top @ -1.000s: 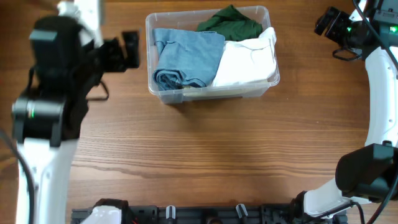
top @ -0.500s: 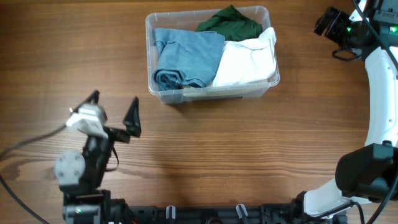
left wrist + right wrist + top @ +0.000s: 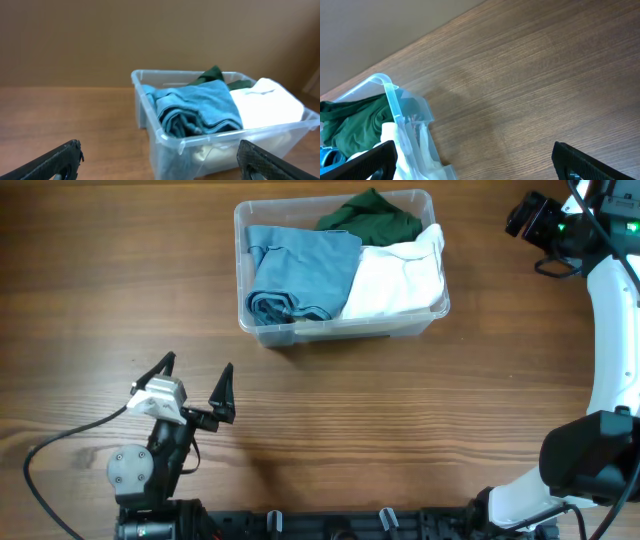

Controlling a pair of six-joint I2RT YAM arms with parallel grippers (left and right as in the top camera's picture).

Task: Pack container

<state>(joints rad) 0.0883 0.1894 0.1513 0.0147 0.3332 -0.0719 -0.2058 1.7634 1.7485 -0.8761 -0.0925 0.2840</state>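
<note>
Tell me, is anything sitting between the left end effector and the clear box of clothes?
No, nothing visible. Only bare wooden table lies between the open left end effector and the container.

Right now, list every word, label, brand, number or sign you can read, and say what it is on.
None: no view shows any readable text.
Bin: no legible marking on its walls; any label there is too blurred to make out.
Blue cloth, white cloth, green cloth: no print or tag shows.
</note>
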